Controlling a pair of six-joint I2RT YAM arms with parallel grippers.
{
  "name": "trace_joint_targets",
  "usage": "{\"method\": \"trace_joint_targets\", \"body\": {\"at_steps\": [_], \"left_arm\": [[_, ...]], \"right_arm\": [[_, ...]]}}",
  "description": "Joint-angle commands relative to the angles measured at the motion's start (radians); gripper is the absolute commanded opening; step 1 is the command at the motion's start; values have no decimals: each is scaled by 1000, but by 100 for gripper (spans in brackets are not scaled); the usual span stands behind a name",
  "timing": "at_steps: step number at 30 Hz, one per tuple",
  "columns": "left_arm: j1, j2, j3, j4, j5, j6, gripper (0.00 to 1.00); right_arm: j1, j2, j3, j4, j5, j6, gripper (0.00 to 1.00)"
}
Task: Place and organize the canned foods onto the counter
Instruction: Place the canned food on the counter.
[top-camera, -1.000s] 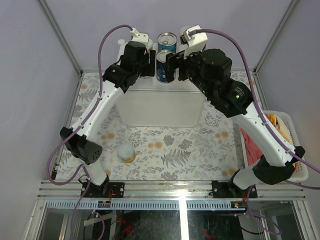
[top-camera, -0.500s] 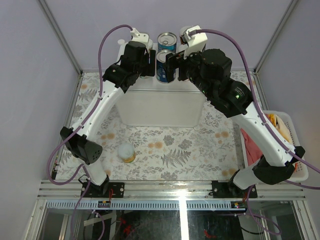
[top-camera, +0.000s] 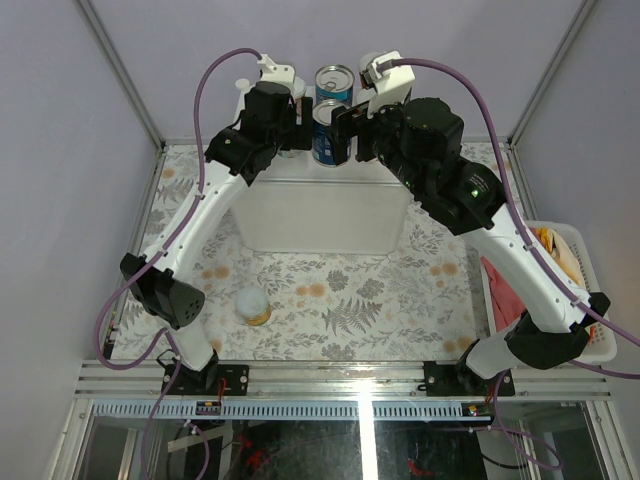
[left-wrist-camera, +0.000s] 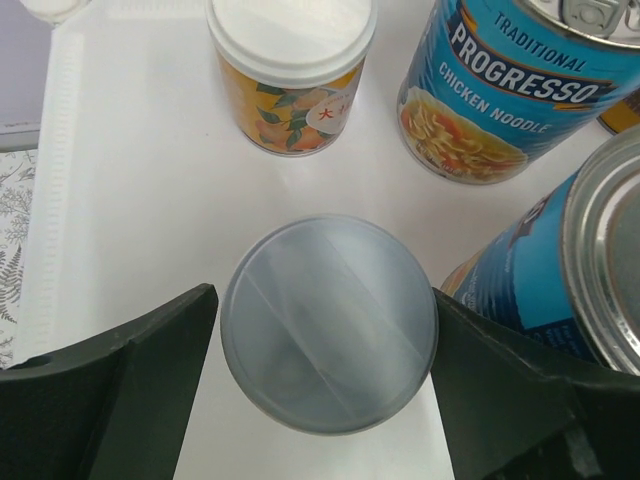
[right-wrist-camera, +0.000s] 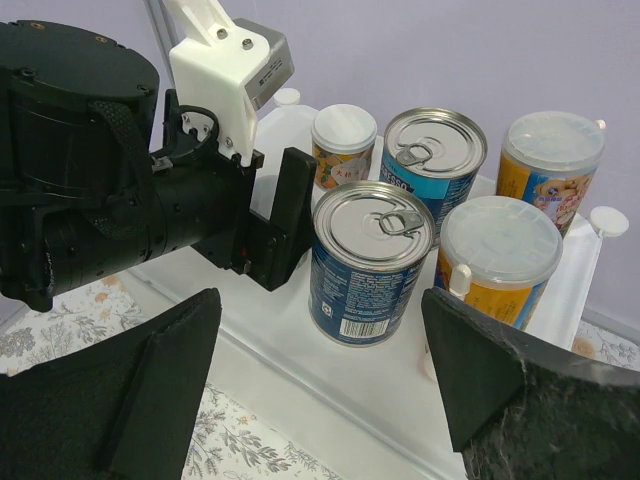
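On the white counter (right-wrist-camera: 300, 350) stand several canned foods: a dark blue tin (right-wrist-camera: 368, 262), a Progresso soup tin (left-wrist-camera: 480, 95), a short orange jar with a white lid (left-wrist-camera: 290, 70) and two tall yellow cans (right-wrist-camera: 500, 255). A can with a grey translucent lid (left-wrist-camera: 328, 325) stands between the fingers of my left gripper (left-wrist-camera: 325, 300); the jaws are open, a thin gap showing at the left finger (left-wrist-camera: 150, 380). My right gripper (right-wrist-camera: 320, 296) hangs open before the counter's near edge, empty. One pale-lidded orange can (top-camera: 253, 305) stands on the floral mat.
A white slatted basket (top-camera: 585, 300) with red and yellow cloth sits at the right edge under the right arm. The left arm's wrist (right-wrist-camera: 120, 190) crowds the counter's left side. Round knobs (right-wrist-camera: 608, 221) mark the counter's corners.
My left gripper's jaws have spread apart from the grey-lidded can, and its wrist has shifted slightly. The right arm has not moved.
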Motion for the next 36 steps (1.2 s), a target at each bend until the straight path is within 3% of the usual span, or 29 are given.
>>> {"method": "trace_joint_targets", "body": {"at_steps": [1, 36], "left_arm": [[7, -23, 2, 64, -32, -6, 83], [4, -170, 15, 107, -52, -63, 86]], "right_arm": [[-7, -31, 3, 50, -8, 0, 89], [-7, -30, 29, 42, -19, -8, 89]]}}
